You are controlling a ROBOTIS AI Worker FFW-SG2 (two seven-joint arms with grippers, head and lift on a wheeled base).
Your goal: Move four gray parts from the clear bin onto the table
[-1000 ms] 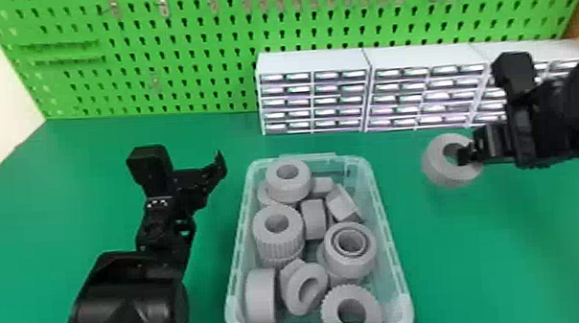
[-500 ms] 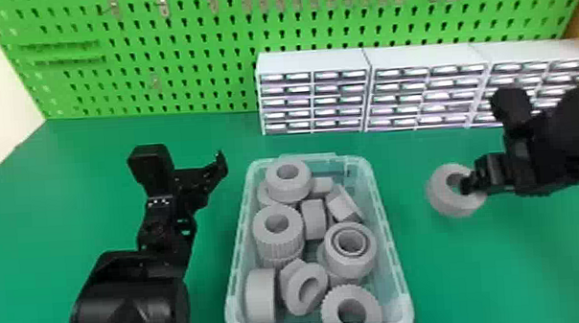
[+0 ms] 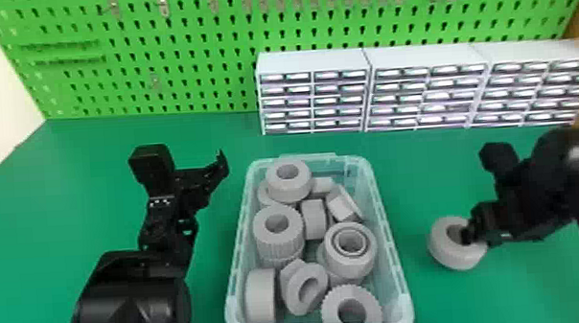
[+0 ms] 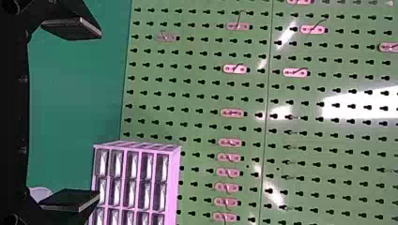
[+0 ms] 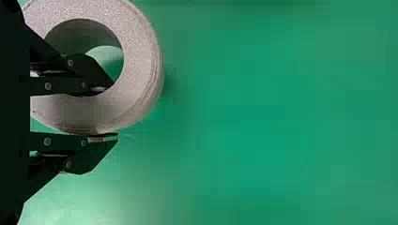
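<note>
Gripping one gray part by its wall w/ R jaws: one finger in the hole, one outside, apart only by wall thickness, prob. b/c easier than spanning the full width. Held to R of clear bin, at or just above table; can't tell re: contact. Prob. set on this side b/c handy for R arm & well apart from bin. Waiting w/ L jaws wide apart & empty, L of bin, prob. to stay out of the way. Piled in bin, some upright, some tipped: other gray parts, incl. one nested in a bigger ring. Next, prob.: seat fully, ease R jaws apart, back straight out b/c inner finger could snag the hole & drag or tip it.
</note>
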